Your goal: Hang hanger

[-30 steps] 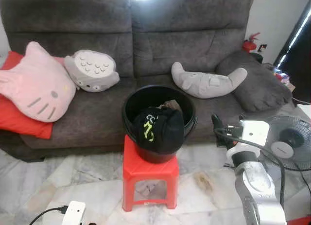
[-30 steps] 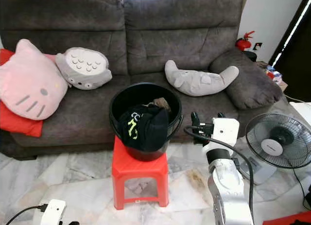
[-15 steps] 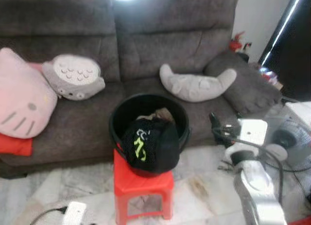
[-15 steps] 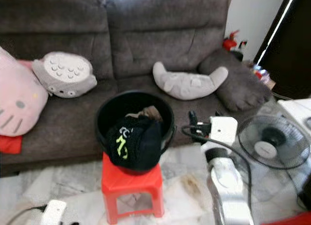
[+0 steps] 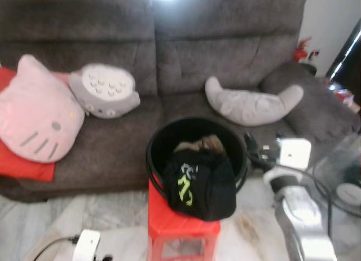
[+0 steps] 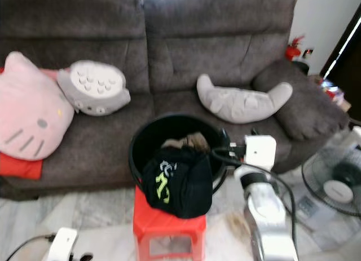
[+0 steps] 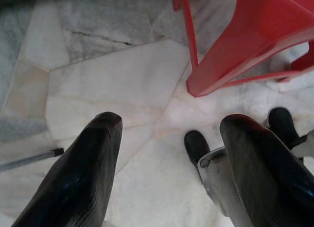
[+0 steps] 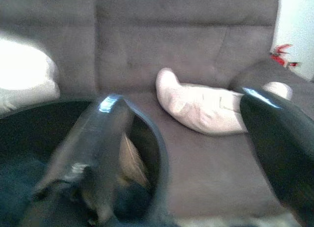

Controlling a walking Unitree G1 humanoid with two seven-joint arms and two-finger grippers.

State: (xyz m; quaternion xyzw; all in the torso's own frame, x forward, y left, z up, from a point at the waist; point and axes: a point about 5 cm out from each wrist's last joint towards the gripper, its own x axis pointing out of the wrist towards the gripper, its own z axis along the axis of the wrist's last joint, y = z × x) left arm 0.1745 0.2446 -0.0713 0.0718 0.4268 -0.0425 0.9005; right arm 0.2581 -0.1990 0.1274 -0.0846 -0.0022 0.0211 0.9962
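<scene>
sofa [image 5: 169, 58]: dark grey, along the back; a pink cat cushion [image 5: 36, 117], a round grey cushion [image 5: 104, 91] and a curved grey pillow [image 5: 254, 106] lie on its seat.
fan [image 6: 337, 182]: on the floor at the right, beside the right arm.
stool [image 6: 169, 227]: red plastic, on the pale marble floor [image 7: 98, 85] in front of the sofa.
bucket [image 5: 163, 145]: black, standing on the stool, with a black garment [image 5: 200, 182] with green print draped over its front rim and some brown cloth behind.
hanger: i cannot make one out; if it is here it is likely buried in the bucket under the clothes.
right gripper [image 8: 181, 129]: raised just beside the bucket's right rim, fingers spread apart, empty.
left gripper [image 7: 171, 153]: low over the floor near a stool leg, fingers apart, idle.
step in hand: closing in on the bucket to find the hanger.
how to do it well: come in over the rim from above, not from the side, so the bucket is not pushed off the stool; shift the garment aside before closing on anything.
</scene>
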